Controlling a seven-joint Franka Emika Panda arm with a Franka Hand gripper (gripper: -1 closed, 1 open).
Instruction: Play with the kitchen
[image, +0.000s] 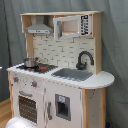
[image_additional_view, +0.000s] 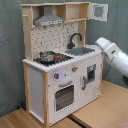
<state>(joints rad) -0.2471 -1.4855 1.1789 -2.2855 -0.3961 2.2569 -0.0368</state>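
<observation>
Arm (image_additional_view: 114, 54): in the second exterior view the picture's right edge cuts it off; its tip lies in front of the kitchen's (image_additional_view: 60, 75) far corner.
Pincer: hidden in both exterior views.
White shape (image: 19, 123): cut off at the first exterior view's bottom edge; cannot tell what it is.
Knobs (image_additional_view: 56, 76): too blurred to read markings.
</observation>
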